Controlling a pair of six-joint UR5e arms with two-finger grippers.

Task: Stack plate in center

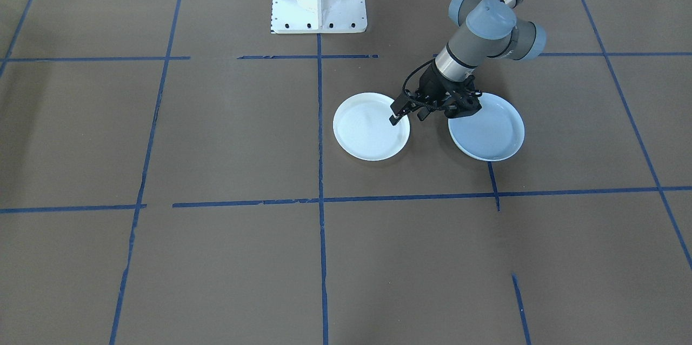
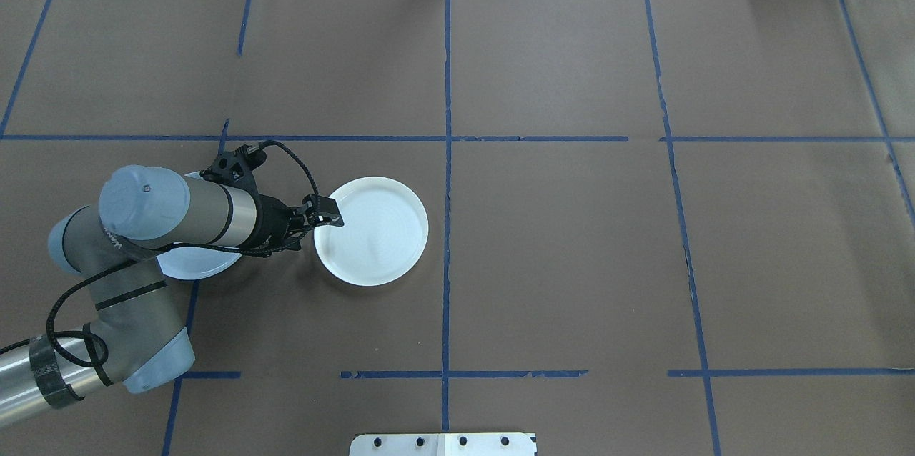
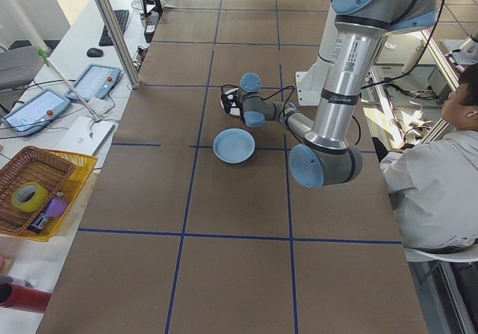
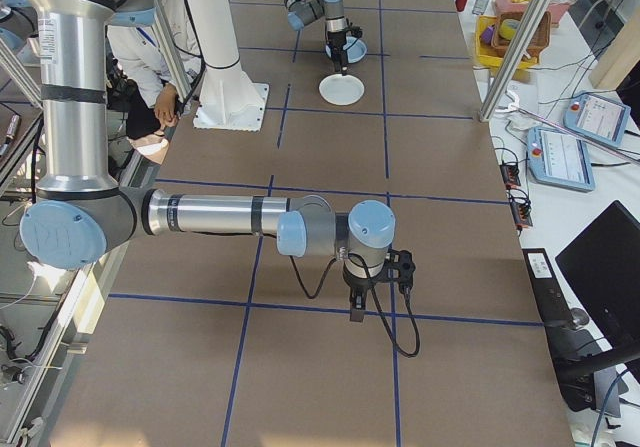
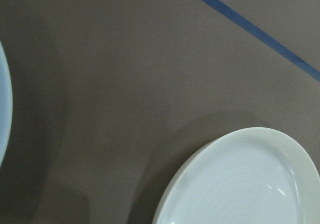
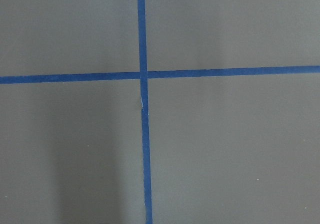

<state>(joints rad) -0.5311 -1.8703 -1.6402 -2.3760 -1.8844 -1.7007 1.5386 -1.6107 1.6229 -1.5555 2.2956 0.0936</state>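
Now: left gripper poised at the ridged plate's rim

Leftmost in the overhead view, the pale bluish-grey plate (image 2: 191,264) lies flat on the counter (image 2: 572,263), half hidden beneath the left arm; the front-facing view shows it whole. Just right, the left gripper (image 2: 325,216) reaches the white ridged plate (image 2: 372,240), fingers slightly parted and empty, probably lining up a rim grasp. Whether the right gripper (image 4: 352,310) is parted I cannot tell.

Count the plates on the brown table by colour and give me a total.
White plate with ring ridges: 1
Pale bluish-grey plate: 1
Total: 2 plates
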